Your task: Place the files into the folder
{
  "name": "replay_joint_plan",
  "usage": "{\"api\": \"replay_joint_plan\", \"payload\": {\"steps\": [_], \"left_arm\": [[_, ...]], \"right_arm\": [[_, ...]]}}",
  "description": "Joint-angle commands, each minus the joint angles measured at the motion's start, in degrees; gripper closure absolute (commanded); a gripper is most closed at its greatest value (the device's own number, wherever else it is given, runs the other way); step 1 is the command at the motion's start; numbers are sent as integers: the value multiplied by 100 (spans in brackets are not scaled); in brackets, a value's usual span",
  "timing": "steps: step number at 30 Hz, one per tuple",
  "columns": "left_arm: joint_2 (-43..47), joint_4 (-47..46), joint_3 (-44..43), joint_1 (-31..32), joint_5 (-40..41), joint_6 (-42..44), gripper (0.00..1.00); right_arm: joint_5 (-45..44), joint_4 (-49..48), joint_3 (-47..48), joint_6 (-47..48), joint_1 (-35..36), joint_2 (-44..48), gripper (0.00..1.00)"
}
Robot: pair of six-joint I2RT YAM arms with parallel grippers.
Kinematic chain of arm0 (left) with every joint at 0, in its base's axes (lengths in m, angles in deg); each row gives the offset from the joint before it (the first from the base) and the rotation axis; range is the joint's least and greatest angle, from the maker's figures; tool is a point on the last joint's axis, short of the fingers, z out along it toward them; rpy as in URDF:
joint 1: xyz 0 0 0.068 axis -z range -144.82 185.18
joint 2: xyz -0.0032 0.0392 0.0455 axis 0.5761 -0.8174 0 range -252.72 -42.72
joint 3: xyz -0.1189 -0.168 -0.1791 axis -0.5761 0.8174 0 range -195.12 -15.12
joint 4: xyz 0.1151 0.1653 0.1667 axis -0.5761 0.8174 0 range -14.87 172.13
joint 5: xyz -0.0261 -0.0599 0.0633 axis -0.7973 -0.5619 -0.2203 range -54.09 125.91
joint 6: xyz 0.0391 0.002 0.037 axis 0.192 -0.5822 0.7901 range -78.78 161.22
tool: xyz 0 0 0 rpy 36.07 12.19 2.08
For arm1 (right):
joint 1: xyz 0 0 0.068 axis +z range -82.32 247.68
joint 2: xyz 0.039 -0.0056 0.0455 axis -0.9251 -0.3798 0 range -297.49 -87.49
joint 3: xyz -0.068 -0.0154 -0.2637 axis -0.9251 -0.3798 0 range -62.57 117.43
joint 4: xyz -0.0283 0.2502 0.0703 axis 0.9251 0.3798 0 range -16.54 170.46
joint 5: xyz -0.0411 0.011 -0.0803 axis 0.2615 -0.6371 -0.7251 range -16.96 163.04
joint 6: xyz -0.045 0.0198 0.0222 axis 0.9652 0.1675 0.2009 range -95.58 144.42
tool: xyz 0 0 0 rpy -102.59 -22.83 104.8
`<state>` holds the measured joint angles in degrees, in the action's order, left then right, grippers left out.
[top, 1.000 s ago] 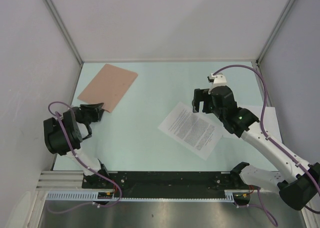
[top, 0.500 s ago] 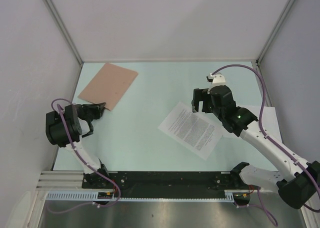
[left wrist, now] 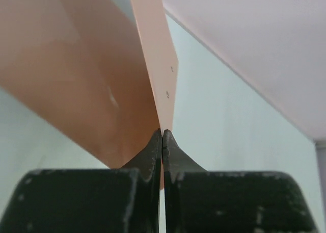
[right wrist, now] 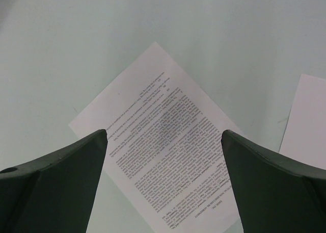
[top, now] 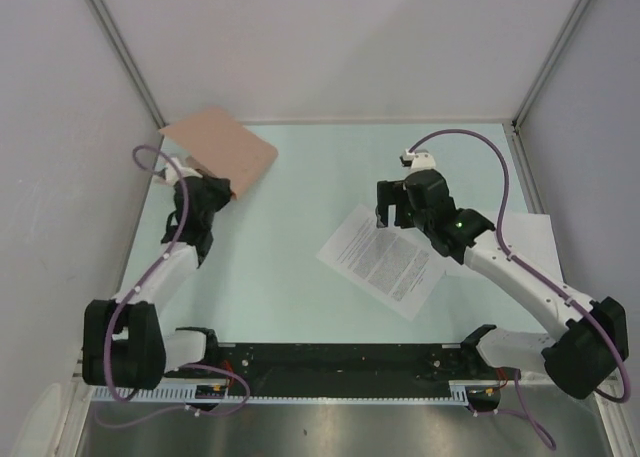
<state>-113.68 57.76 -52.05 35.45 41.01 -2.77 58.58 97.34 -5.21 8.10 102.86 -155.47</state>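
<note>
Left pincer clamps the folder, its upper part cut off.

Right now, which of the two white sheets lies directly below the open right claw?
The sheet with dense black print, which fills the view under the right claw. The plain white sheet lies off to one side, only its corner in that view.

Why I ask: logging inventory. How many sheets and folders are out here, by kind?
Printed sheet: 1
Plain white sheet: 1
Salmon folder: 1
Total: 3
</note>
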Motion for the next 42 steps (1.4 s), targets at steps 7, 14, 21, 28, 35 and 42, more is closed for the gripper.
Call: {"api": "replay_joint_plan", "payload": {"steps": [7,14,21,28,35,42], "left_arm": [[-495,1692,-596,3820,4757,2640,100],[-1937,2325,-1036,5263,6562,3133,100],[-2860,2422,-1421,6141,7180,3177,100],[-3749,3256,-2064,6450,7321,2809,100],[-4031,3600,-2257,6459,7198,2570,100],[-4312,3802,-2503,6485,6996,2474,100]], "right_arm": [[135,-428,-76,-925,-274,-452,0],[1619,-1016,-384,-1672,-1636,-487,0],[2351,-1430,660,-1840,-1945,-1795,0],[3081,-2605,970,-2235,-1795,-2421,0],[3301,-2829,1014,-2025,-1681,-2597,0],[3554,-2739,1014,-1832,-1602,-2764,4]]}}
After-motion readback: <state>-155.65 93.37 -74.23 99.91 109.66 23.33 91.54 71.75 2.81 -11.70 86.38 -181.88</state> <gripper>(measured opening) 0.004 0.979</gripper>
